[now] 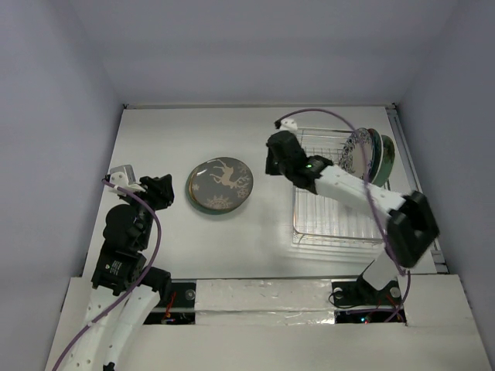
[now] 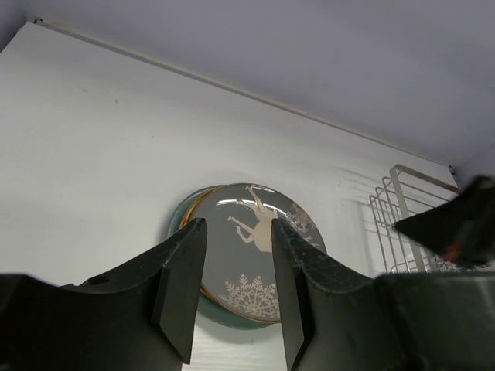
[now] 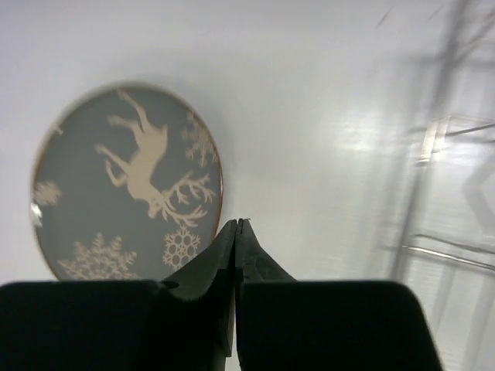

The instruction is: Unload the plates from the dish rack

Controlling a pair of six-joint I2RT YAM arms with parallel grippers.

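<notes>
**Standing plates crowd the rack's far corner: go in carefully**

Nearest you, well left of the dish rack (image 1: 334, 224), your left gripper (image 1: 166, 192) has its fingers spread and holds nothing. It sits just short of the stack of flat plates (image 1: 220, 184), deer plate on top. Your right gripper (image 3: 238, 226) hangs just off the rack's far left corner, fingers pressed together, empty. The standing plates (image 1: 370, 154) lean on edge in the rack's far right corner. Reaching them means crossing the wires. Shut fingers could snag a tine or knock the plates together, and a pinch on a thin rim may slip. The right wall crowds that corner, so the open table (image 1: 155, 139) left of the rack is your room.
</notes>
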